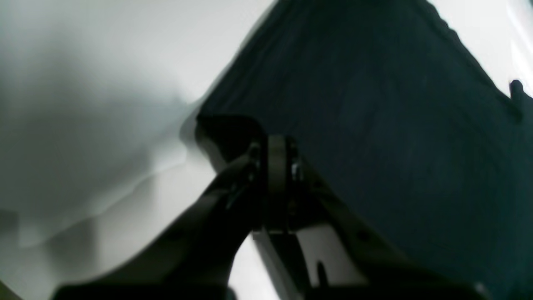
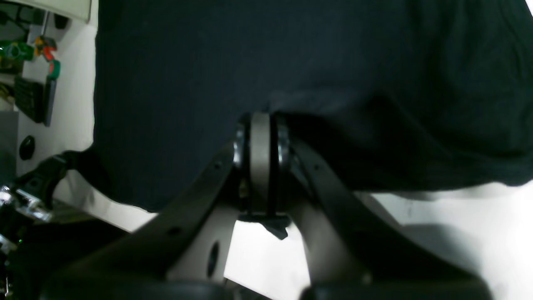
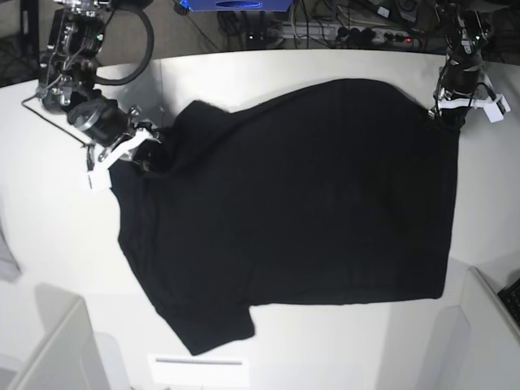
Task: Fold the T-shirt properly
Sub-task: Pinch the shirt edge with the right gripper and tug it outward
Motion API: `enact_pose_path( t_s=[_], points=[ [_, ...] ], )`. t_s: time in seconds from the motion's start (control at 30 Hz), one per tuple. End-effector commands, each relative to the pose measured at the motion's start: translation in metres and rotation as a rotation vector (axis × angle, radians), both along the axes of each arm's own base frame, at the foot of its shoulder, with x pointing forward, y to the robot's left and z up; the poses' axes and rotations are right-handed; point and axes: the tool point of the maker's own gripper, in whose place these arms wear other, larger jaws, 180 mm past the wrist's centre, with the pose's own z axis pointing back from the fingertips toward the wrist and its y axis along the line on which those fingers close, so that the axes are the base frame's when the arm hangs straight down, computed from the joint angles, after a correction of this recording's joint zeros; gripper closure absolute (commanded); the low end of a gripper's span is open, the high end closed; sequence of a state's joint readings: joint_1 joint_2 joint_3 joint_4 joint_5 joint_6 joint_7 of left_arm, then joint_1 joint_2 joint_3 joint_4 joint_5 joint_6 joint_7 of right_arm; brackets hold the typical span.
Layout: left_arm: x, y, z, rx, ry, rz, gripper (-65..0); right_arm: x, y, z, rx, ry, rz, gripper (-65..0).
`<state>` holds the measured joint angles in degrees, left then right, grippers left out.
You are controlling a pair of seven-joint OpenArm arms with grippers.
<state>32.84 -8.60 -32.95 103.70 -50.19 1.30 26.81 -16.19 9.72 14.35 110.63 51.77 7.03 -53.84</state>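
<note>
Stretching between them, the T-shirt (image 3: 292, 203) is pinched by left hand (image 3: 443, 116) and right hand (image 3: 146, 158).

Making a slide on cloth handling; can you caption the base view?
Both grippers, left gripper and right gripper, pinch edges of the black T-shirt spread on the table.

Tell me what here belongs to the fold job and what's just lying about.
Job: T-shirt, spread plain side up; left gripper and right gripper, each shut on its edge.
Lying about: white label on the table; cables behind.
</note>
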Motion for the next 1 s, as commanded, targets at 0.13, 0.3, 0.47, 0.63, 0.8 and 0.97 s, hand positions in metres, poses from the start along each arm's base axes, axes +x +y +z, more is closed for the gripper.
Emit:
enact_pose_path(
  t_s=[0.13,0.3,0.47,0.63,0.8,0.97],
  points=[
    [0.002,0.008,0.010,0.005,-0.046,0.057,0.0,0.019,-0.004,0.008,0.013,-0.044,-0.011,0.0],
    [0.007,0.016,0.012,-0.004,-0.051,0.122,0.0,0.035,-0.014,0.003,-0.058,-0.047,-0.028,0.0],
    [0.013,0.021,0.014,-0.008,-0.059,0.166,0.0,0.047,-0.019,0.003,-0.070,-0.052,-0.038,0.0],
    [0.024,0.017,0.010,-0.058,-0.044,0.160,0.0,0.059,-0.021,0.003,-0.064,-0.055,-0.048,0.0],
    [0.034,0.024,0.015,-0.102,-0.046,0.178,0.0,0.072,-0.023,0.001,-0.049,-0.049,-0.059,0.0],
    [0.046,0.028,0.022,-0.130,-0.063,0.183,0.0,0.085,-0.026,-0.002,-0.035,-0.037,-0.069,0.0]
  ],
)
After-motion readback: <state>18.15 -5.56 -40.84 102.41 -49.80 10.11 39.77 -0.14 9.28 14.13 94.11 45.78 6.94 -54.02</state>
